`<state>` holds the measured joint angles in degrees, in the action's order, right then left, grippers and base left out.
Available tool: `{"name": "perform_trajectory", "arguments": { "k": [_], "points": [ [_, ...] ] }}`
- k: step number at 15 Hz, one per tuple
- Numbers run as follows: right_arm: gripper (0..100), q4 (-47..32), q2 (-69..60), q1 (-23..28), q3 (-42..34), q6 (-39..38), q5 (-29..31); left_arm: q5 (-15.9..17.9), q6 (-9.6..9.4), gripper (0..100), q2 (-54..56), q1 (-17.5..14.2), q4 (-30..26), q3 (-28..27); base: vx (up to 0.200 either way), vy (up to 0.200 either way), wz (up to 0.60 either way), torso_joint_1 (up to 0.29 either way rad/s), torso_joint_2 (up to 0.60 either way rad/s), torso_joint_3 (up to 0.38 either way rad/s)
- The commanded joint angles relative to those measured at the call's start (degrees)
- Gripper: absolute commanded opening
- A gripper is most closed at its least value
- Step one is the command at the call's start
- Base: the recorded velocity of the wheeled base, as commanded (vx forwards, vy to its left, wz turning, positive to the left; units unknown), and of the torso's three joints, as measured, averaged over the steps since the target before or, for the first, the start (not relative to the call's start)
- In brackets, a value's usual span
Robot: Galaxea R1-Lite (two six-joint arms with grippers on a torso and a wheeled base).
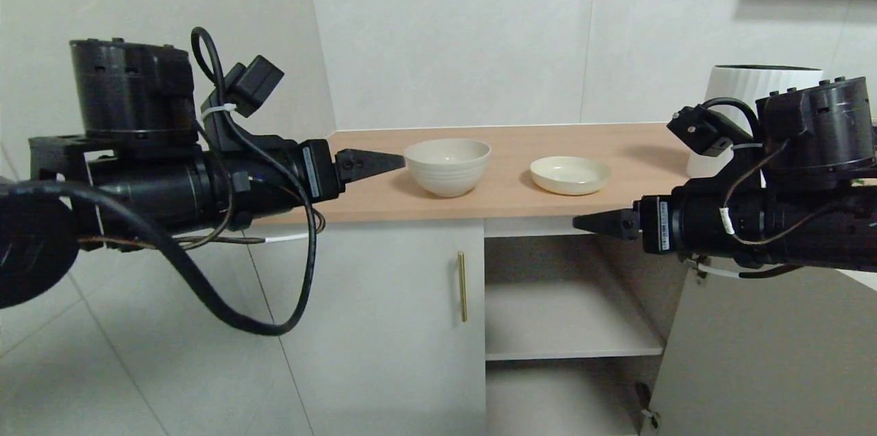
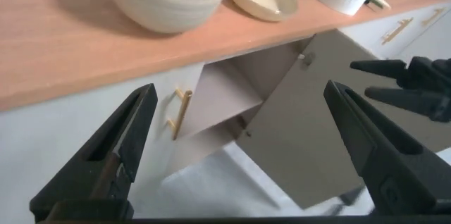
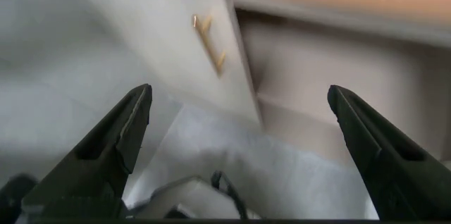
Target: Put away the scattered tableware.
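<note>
Your left end effector (image 2: 241, 90) and right end effector (image 3: 239, 91) gape empty; center-frame bowl (image 1: 447, 165) and dish (image 1: 570, 174) await the open cupboard (image 1: 569, 319).

A kitchen: tiled walls (image 1: 452, 45), wooden counter (image 1: 507, 196), cabinets (image 1: 384, 299) beneath.

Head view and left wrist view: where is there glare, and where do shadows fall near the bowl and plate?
Head view: two bright reflections glare on the wall tiles; the bowl and plate cast soft shadows to their left on the counter; the open cupboard is dim. Left wrist view: a shadow lies on the counter beside the bowl.
</note>
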<state>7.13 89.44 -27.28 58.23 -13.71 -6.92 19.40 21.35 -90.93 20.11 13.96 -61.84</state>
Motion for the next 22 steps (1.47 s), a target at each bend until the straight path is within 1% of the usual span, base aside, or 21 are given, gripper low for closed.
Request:
{"name": "perform_trajectory", "arguments": {
  "k": [1,3,4,5,6,7,8,9,11,14,16,17,19,20,21,22],
  "points": [
    [100,0.87,1.44,1.00,-0.05,0.09,-0.11,-0.24,1.24,100,-4.26,-0.25,-7.28,-9.08,0.000,0.000,0.00,0.139,-0.35,-0.242],
    [100,2.71,2.40,1.79,0.30,0.18,-0.11,-0.59,1.42,100,-5.93,-0.43,-12.29,-12.69,0.000,0.000,0.00,0.161,-0.42,-0.263],
    [100,4.65,3.19,2.23,0.65,0.27,-0.11,-1.38,1.42,100,-6.37,-0.43,-15.45,-14.27,0.000,0.000,0.00,0.178,-0.44,-0.271],
    [100,5.61,3.55,2.23,0.74,0.71,-0.11,-2.08,1.42,100,-6.45,-0.51,-16.77,-14.45,0.000,0.000,0.00,0.110,-0.27,-0.163],
    [100,6.05,3.99,3.11,0.74,2.46,0.07,-4.19,1.51,100,-6.45,-0.51,-17.56,-14.27,0.000,0.000,0.00,0.061,-0.15,-0.095],
    [100,6.05,3.90,3.55,1.00,2.46,0.07,-6.12,1.59,100,-5.75,-0.43,-17.39,-13.13,0.000,0.000,0.00,0.032,-0.09,-0.056],
    [100,5.88,3.72,3.82,1.36,2.38,0.07,-6.56,1.42,100,-5.22,-0.43,-17.30,-12.51,0.000,0.000,0.00,0.000,0.00,0.000],
    [100,5.17,3.46,4.26,2.15,2.29,0.07,-6.48,1.07,100,-4.34,-0.16,-17.21,-11.46,0.000,0.000,0.00,0.000,0.00,0.000],
    [100,4.47,2.84,4.26,2.32,2.29,0.07,-5.86,1.07,100,-4.34,-0.16,-17.30,-11.19,0.000,0.000,0.00,0.000,0.00,0.000],
    [100,4.03,2.84,4.26,2.50,2.29,0.07,-5.51,0.54,100,-4.96,-0.08,-17.30,-11.37,0.200,0.000,0.00,-0.004,0.00,-0.001],
    [100,3.24,3.02,4.26,3.11,2.29,0.16,-5.51,0.54,100,-5.05,0.19,-17.12,-11.37,0.200,0.000,0.00,0.000,-0.01,0.007],
    [100,2.62,2.93,4.26,3.29,2.29,0.16,-5.51,0.54,100,-5.05,0.36,-17.12,-11.37,0.000,0.000,0.00,0.000,0.00,0.000],
    [100,-7.40,3.46,4.26,9.09,1.23,2.62,-5.68,0.63,100,-6.28,0.72,-17.12,-11.90,0.000,0.000,0.00,0.000,0.00,0.000],
    [100,-8.45,3.72,4.26,9.79,0.79,3.41,-5.77,0.63,100,-6.80,0.72,-17.12,-12.34,0.000,0.000,0.00,0.000,0.00,0.000],
    [100,-9.50,5.48,4.17,11.73,-1.14,6.57,-7.53,2.21,100,-9.18,0.72,-17.30,-13.66,0.000,0.000,0.00,0.000,0.00,0.000],
    [100,-9.50,6.27,4.17,12.25,-1.23,8.33,-9.38,3.00,100,-10.23,0.89,-17.30,-14.18,0.000,0.000,0.00,0.000,0.00,0.000]
  ]
}}
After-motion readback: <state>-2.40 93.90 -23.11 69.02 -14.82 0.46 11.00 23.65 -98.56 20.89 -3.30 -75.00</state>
